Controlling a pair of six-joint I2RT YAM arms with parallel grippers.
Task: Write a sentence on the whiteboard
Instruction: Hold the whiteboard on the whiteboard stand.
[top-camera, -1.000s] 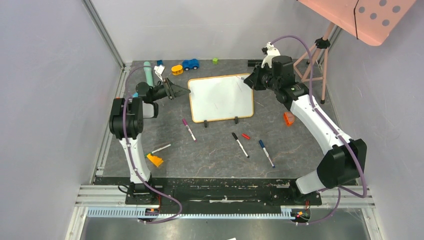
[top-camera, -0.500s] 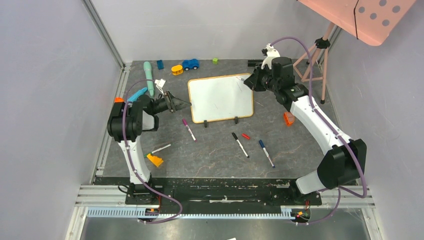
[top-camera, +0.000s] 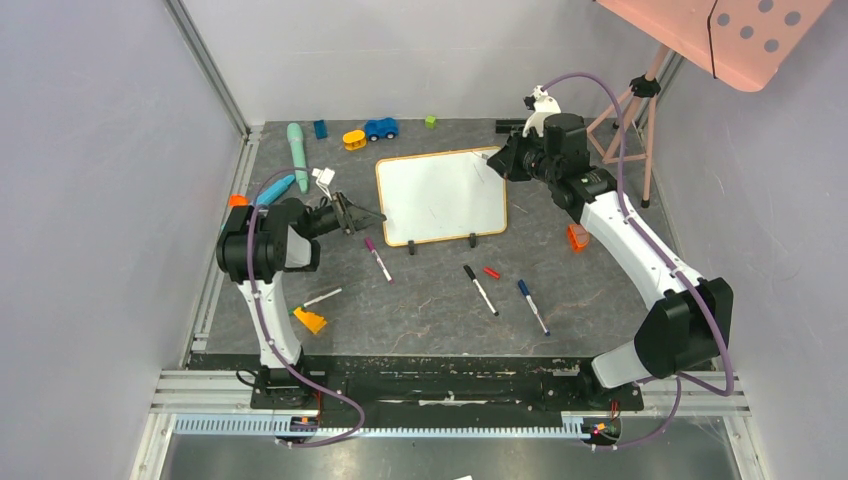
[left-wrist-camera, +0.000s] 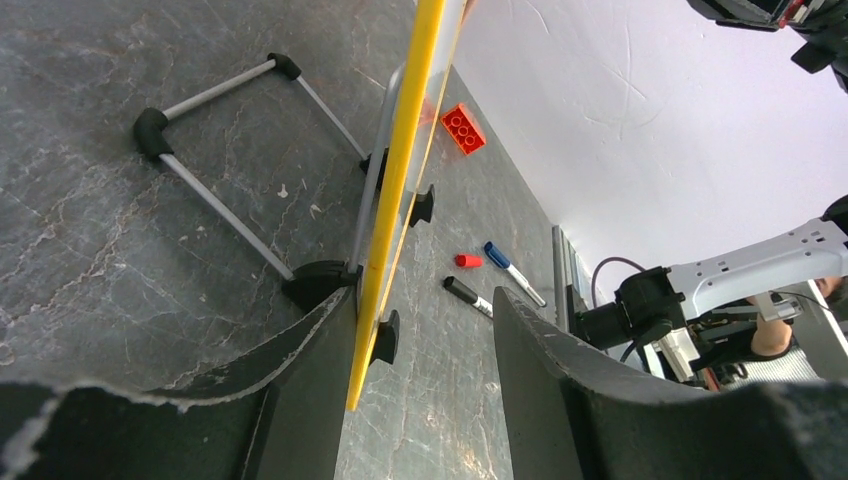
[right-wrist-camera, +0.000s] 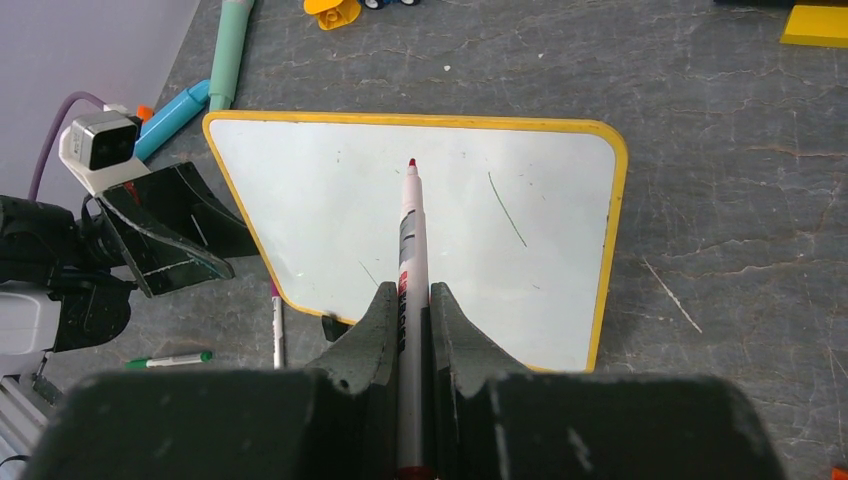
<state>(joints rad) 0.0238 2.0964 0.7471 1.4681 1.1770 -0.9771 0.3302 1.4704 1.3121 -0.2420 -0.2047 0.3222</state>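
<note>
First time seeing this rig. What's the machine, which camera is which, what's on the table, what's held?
Two robot arms bolted at the table's near edge. The wide shot is a fixed camera above and behind them; the other two are wrist cameras looking past their own fingers. The right gripper is shut on a red marker, tip aimed at the whiteboard, which is blank apart from faint marks. The left gripper is open, fingers either side of the board's edge. Loose on the table: a black marker, a blue marker, a red cap, a blue toy car at the back.
</note>
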